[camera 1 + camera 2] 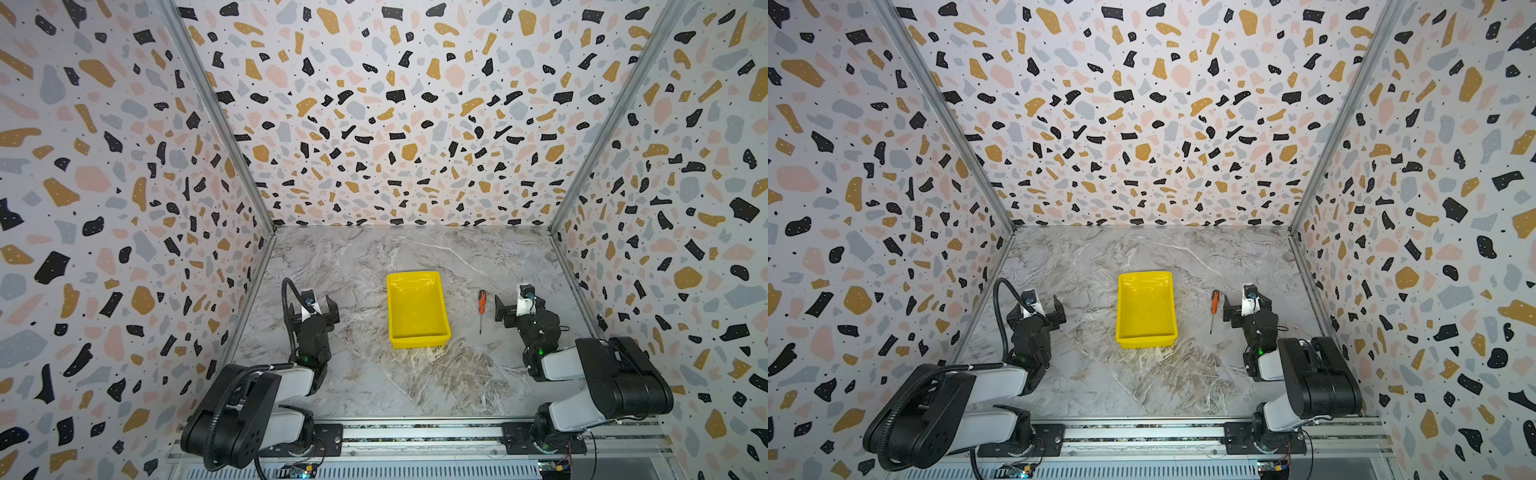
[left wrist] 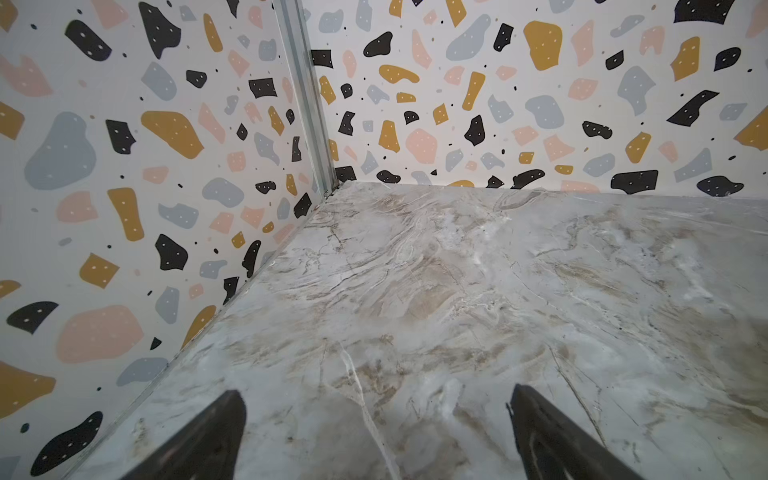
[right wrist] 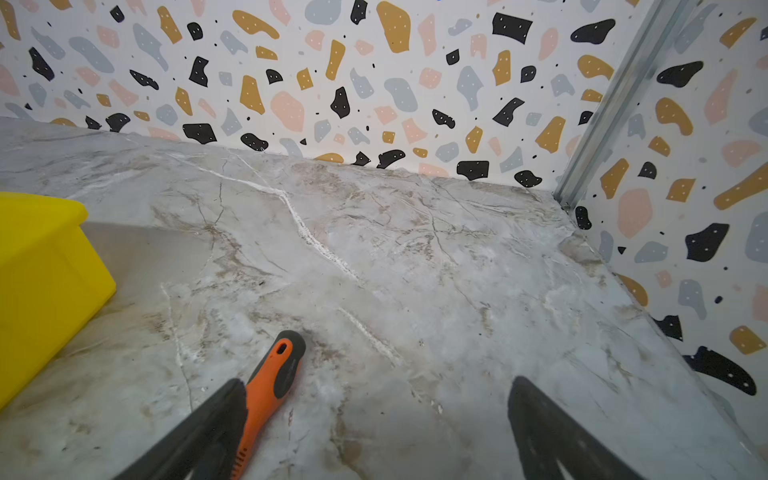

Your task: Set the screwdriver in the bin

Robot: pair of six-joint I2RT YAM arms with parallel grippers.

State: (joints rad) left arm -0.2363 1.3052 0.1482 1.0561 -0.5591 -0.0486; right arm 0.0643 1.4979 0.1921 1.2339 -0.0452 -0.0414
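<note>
- The table (image 1: 374, 257) is finished in a grey and beige marble pattern and is enclosed on three sides by terrazzo-printed walls (image 1: 395, 104), which are joined by metal corner posts (image 2: 309, 104).
- An aluminium rail (image 1: 415, 432) is seen along the near edge, and both arm bases are mounted on it.
- The yellow bin (image 1: 415, 311) is set at mid-table. The screwdriver (image 1: 481, 302) is laid on the table just right of it, outside it, with its black cap towards the back wall.
- The left end effector (image 2: 376, 392) is held wide open over the marble surface, well apart from the bin.
- The right end effector (image 3: 376, 384) is likewise spread wide, gripping nothing, just beside the screwdriver.
- In the right wrist view the orange handle is partly covered by one finger (image 3: 208, 428). Contact cannot be told, the shaft is out of sight, and only a corner of the bin is shown.
</note>
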